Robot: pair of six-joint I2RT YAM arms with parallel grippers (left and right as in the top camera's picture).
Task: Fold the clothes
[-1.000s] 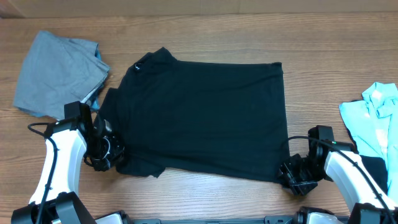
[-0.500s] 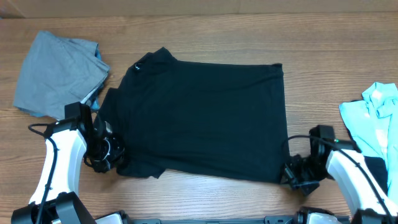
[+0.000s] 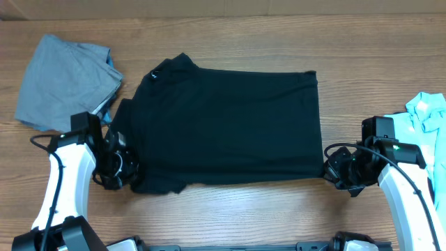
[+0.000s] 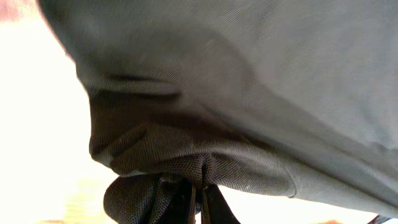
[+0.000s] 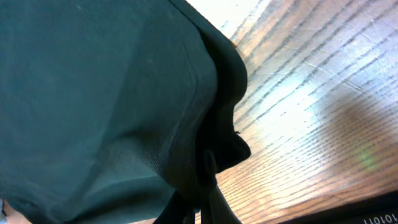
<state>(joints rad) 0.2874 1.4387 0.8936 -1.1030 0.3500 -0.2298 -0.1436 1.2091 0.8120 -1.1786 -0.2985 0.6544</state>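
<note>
Pinching the near left corner of the black shirt [image 3: 230,125] with the left gripper [image 3: 131,173], with jaws pressed fully together on a bunched wad of fabric below the sleeve. Clamping, as seen from the left wrist, a rumpled roll of the black shirt [image 4: 249,93] right at the tips of the left gripper [image 4: 200,200], with no gap between the fingers and with cloth draping up and away above them.

Gripping the near right corner of the same shirt with the right gripper [image 3: 329,167], with jaws likewise closed tight on the hem. Holding, as seen from the right wrist, a dark fold of the black shirt [image 5: 93,93] squeezed at the tips of the right gripper [image 5: 202,190], with the fabric hanging off to the left and bare wood grain passing on the right.

Lying spread flat across the middle of the wooden table [image 3: 230,216], with collar toward the left, hem toward the right, and the near edge running almost straight from one gripper to the other.

Resting crumpled at the far left of the table, a grey garment [image 3: 63,80], near the shirt's collar side but not touching it, just beyond the left arm. Sitting at the right edge, a light-blue garment [image 3: 426,122], partly out of frame, well apart from the shirt and close beside the right arm.
</note>
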